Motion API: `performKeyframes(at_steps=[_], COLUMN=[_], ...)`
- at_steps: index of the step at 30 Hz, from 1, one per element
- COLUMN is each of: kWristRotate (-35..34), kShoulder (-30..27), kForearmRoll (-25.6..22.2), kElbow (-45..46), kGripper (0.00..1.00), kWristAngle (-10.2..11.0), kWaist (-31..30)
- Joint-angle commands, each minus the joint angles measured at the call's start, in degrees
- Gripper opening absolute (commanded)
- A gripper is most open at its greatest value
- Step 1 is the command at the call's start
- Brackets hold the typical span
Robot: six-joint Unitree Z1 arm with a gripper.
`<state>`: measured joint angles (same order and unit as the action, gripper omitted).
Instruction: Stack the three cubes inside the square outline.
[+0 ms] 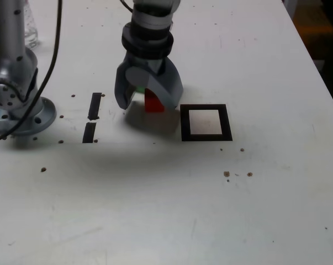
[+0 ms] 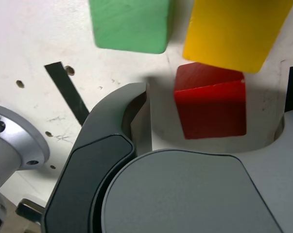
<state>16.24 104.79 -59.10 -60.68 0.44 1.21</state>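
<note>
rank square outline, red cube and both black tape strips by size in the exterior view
1. Square outline
2. Red cube, though the hand partly hides it
3. Upper strip
4. Lower strip

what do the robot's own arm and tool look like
The arm is silvery grey with a black band near the tool, dark round spots on its base and a loose black cable. The tool is grey, with smooth, curved, claw-like jaws; up close, darker grey panels with thin black outlines show.
</note>
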Motion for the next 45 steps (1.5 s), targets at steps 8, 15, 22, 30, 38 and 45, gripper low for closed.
performKeyframes(at_steps=[8,15,22,30,38,45], kWristRotate=[-0.1,-0.7,-3.0,-3.1,-3.1,-3.4], kShoulder=[2.5,3.5,3.4,2.7,1.6,-0.8], kForearmRoll=[0.5,0.7,1.3,1.3,0.2,-2.0], kElbow=[-1.0,-0.9,-0.8,-0.2,0.5,1.0], kGripper=[0.92,0.77,0.33,0.22,0.22,0.22], kWristAngle=[0.1,0.0,-0.6,-0.8,-0.9,-1.2], kWaist=[-0.1,-0.1,-0.1,-0.1,-0.1,-0.1])
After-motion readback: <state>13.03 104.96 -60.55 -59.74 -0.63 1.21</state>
